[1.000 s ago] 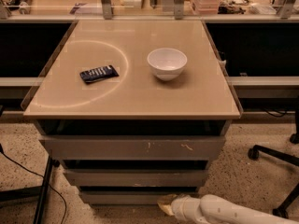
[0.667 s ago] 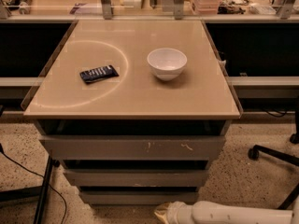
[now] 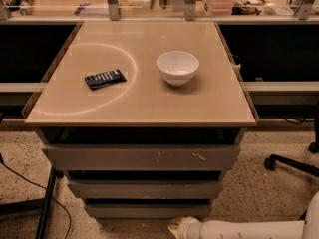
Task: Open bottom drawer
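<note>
Single arm on the job. The gripper [image 3: 176, 227] is sitting low at the 6 o'clock edge of the camera view, just off the speckled floor [image 3: 259, 183]. Its white forearm [image 3: 249, 230] is reaching in from the 3 o'clock side and lying nearly level. Whether the gripper is open or closed cannot be told from here, and nothing is showing in its hold. The bottom drawer [image 3: 144, 211] is the lowest and narrowest of the three grey fronts on the cabinet. It is lying flush under the middle drawer front [image 3: 144, 189] and the scratched top drawer front [image 3: 142, 157], and is looking shut. From the gripper, the nearest stretch of that front is lying at about 12 o'clock, just beside the tip; contact cannot be confirmed. The front's middle is lying toward 10 to 11 o'clock. The front's long axis is running 9 to 3 o'clock, roughly in line with the forearm. So the gripper is pointing along the front, not into it, and is sitting below its lower edge, right of centre. The front is showing no handle. The likely purchase is the dark gap [image 3: 147, 201] along its upper edge, which is lying up at 11 to 12 o'clock from the tip. On the tabletop [image 3: 149, 108], a white bowl [image 3: 177, 67] and a black remote-like device [image 3: 104, 78] are sitting well apart from all this.
</note>
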You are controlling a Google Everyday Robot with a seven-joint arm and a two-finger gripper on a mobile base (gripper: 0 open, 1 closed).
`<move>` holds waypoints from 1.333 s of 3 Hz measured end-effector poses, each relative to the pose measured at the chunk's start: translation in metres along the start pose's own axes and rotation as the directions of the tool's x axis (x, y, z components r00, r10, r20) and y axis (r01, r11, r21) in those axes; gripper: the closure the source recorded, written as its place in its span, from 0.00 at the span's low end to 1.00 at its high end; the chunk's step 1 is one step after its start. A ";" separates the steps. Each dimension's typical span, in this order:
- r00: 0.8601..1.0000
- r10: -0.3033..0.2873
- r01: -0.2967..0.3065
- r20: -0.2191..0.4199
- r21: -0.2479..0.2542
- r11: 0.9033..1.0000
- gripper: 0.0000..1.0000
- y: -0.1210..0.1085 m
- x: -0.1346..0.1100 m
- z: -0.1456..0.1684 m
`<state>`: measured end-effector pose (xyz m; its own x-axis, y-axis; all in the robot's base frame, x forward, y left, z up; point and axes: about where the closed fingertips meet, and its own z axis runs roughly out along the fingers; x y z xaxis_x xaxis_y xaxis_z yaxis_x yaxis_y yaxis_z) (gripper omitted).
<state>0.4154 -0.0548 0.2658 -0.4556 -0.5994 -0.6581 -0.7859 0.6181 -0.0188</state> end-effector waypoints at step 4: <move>0.963 0.071 -0.069 0.258 -0.016 0.997 0.00 -0.049 0.063 -0.020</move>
<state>0.4169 -0.1323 0.2402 -0.3866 -0.4022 -0.8299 -0.7592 0.6497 0.0388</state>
